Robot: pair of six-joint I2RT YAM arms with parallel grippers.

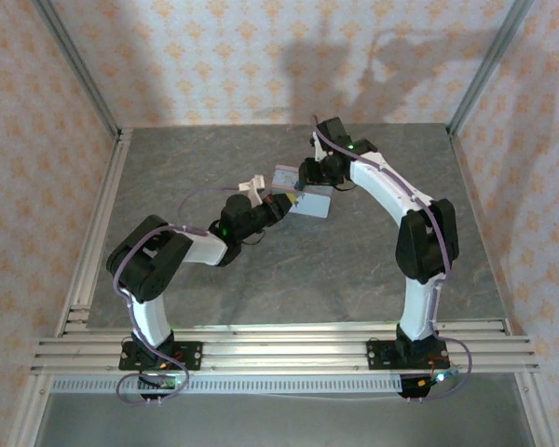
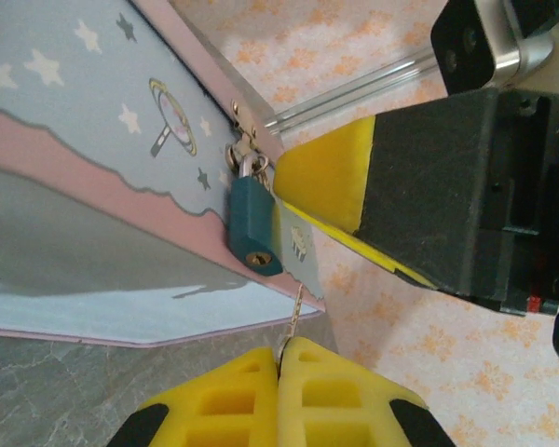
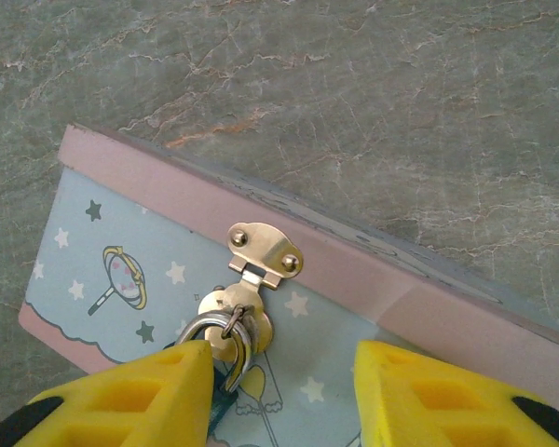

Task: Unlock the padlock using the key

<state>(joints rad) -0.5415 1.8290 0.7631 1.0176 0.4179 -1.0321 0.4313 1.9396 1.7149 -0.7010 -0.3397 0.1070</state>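
You have the grey, stone-patterned table (image 1: 261, 289) in front of you, and the left arm (image 1: 163, 265) and right arm (image 1: 405, 209) both bend inward to meet near its middle. Between their tips is the pale-blue tin (image 1: 314, 205), its face printed with white stars and edged in pink.

From your right wrist camera, the right gripper (image 3: 279, 391) hovers over that starred face with its jaws spread apart and nothing pinched between them. One yellow fingertip (image 3: 140, 400) sits right against the shackle (image 3: 225, 337). The other stands off on the far side of the brass hasp (image 3: 265, 251).

The padlock (image 2: 252, 219) hangs from that hasp at the tin's edge. Its teal-blue body lies against the tin with the keyhole end pointing toward your left gripper (image 2: 279, 358).

That gripper's yellow fingertips are pressed together on the key (image 2: 295, 312), a thin pale sliver that pokes out toward the padlock. Its tip is just beside the padlock's lower end, off to one side of the keyhole and not touching it.
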